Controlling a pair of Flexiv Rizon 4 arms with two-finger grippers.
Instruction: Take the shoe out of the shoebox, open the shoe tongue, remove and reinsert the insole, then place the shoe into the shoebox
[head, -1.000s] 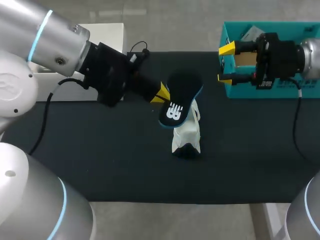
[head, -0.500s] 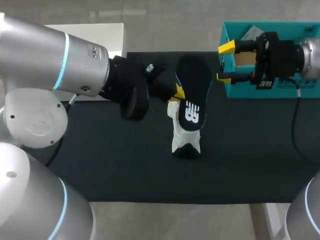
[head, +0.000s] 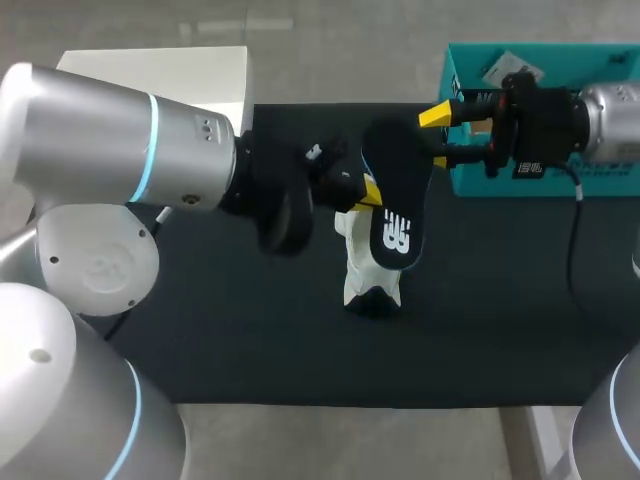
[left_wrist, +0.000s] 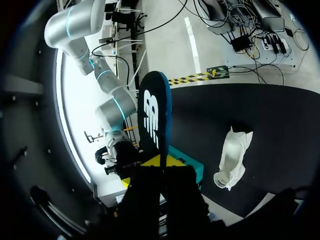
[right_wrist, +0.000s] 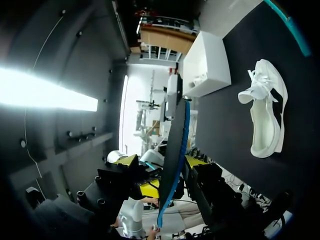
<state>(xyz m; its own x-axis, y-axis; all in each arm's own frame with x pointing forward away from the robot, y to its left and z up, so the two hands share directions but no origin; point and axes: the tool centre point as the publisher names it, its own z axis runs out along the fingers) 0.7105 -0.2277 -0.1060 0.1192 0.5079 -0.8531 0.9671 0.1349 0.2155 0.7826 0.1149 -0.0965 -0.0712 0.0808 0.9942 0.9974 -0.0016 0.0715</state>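
Observation:
A black insole (head: 398, 195) with a blue edge and white logo is held up above the table, with my left gripper (head: 368, 192) shut on its side. In the left wrist view the insole (left_wrist: 152, 112) stands up from that gripper (left_wrist: 161, 163). My right gripper (head: 437, 138) comes in from the right, its fingers either side of the insole's far end. In the right wrist view the insole (right_wrist: 175, 145) shows edge-on between the fingers of this gripper (right_wrist: 160, 161), with a gap on one side, so it is open. The white shoe (head: 370, 265) lies on the black mat under the insole.
The teal shoebox (head: 462, 178) stands at the table's back right, behind my right gripper. A white box (head: 215, 70) sits at the back left, partly hidden by my left arm. The black mat (head: 250, 330) lies bare in front of the shoe.
My left arm swung the insole to the right and turned it upright. My right gripper moved left to straddle the insole's far end, and its fingers drew closer together.

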